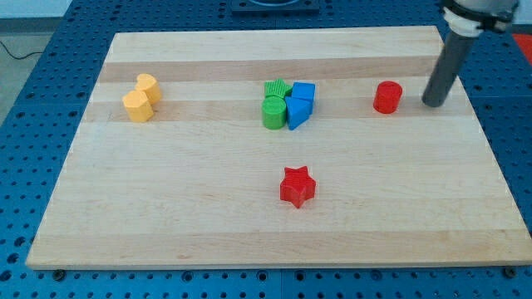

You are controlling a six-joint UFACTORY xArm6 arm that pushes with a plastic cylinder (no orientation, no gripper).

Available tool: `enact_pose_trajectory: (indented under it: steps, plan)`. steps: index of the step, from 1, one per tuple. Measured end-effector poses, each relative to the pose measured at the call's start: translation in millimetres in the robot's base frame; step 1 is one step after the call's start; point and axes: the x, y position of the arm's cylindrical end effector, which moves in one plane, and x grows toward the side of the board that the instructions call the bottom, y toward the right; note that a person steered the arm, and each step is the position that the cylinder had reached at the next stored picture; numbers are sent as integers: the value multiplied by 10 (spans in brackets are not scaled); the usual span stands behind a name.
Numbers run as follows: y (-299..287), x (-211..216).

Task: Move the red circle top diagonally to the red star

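Pale wooden board (208, 232) on a blue perforated bench (25, 166) carries eight blocks. Two are red: the red circle (386, 97) sits toward the view's upper right, and the red star (298, 186) lies alone below the centre, well apart from it. Two yellow blocks (141, 98) touch each other at the view's upper left. Two green blocks (275, 105) and two blue blocks (300, 105) form a tight cluster near the middle. My tip (432, 104), a bare rod holding nothing, stands just right of the red circle, a small gap between them, near the board's right edge. Open wood surrounds the star on every side.
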Motion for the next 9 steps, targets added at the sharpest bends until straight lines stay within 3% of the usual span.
enact_pose_trajectory:
  steps: [1,3,5,8,9]
  plan:
    - [-212,-103]
    - [-536,252]
    - [-525,-334]
    - [-945,801]
    - [-916,710]
